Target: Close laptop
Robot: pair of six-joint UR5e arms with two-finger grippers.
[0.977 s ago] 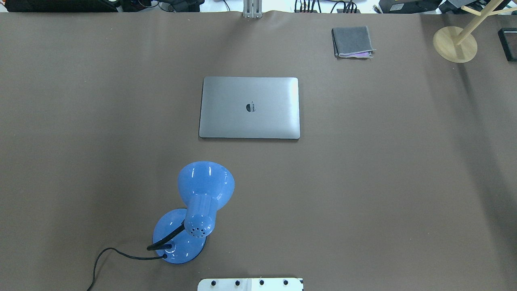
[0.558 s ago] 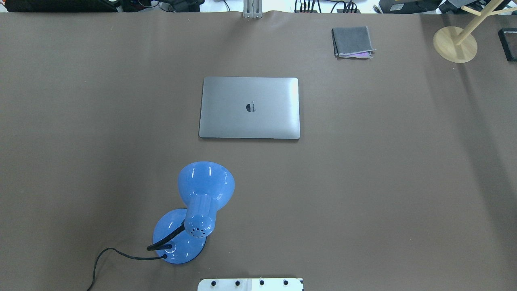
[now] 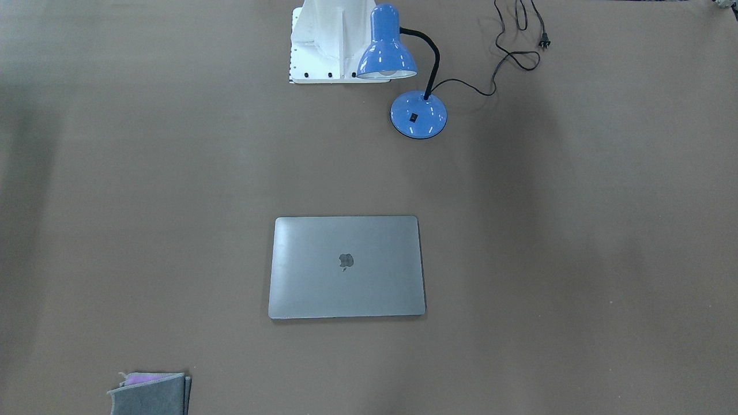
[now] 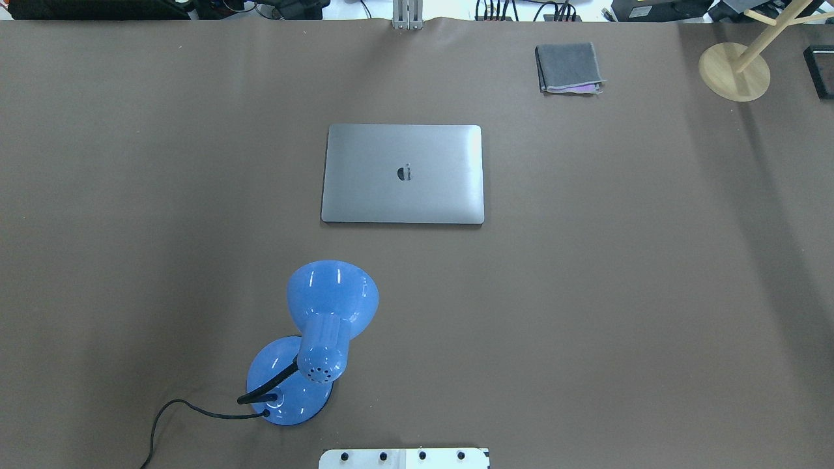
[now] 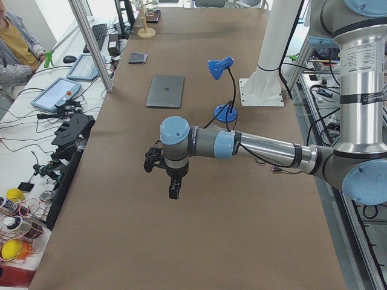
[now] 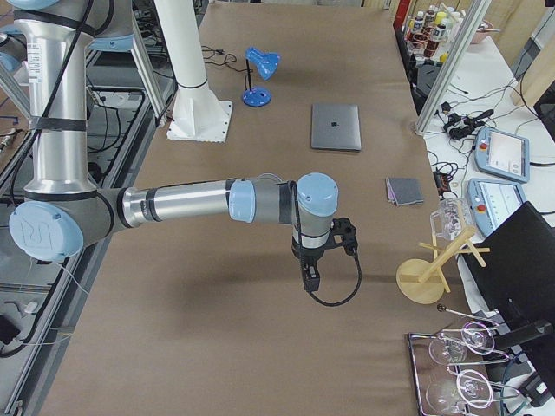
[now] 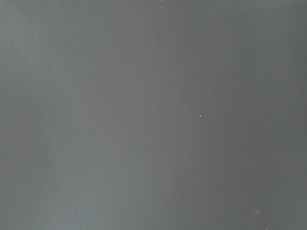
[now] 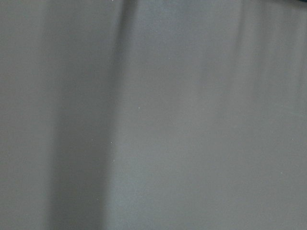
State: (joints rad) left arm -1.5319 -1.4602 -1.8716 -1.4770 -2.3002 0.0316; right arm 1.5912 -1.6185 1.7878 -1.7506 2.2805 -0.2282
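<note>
Nothing has shifted in the overhead view since a second ago: the slim space-grey metal laptop [image 4: 402, 150] lies in the same spot on the brown surface [image 4: 586, 293], its lid flat down and the dark apple logo facing up. It is fully shut, and no arm reaches into the overhead or front-facing views.

Both grippers show only in the side views. The left gripper [image 5: 173, 194] hangs pointing down above bare surface, touching nothing. The laptop [image 5: 165, 90] lies well apart from it, farther along the surface. The blue desk lamp with a black gooseneck [image 5: 221, 67] stands between them, off towards the robot's side. The right gripper [image 6: 311, 279] also hangs pointing down over bare surface. From it the laptop [image 6: 336, 126] is again well apart, farther along. A folded grey cloth [image 6: 404, 191] lies between them towards the operators' side, and a round-based wooden stand [image 6: 422, 279] sits near this gripper. Whether either gripper's jaws stand apart or together cannot be told from these views. Both wrist cameras show only plain surface.
</note>
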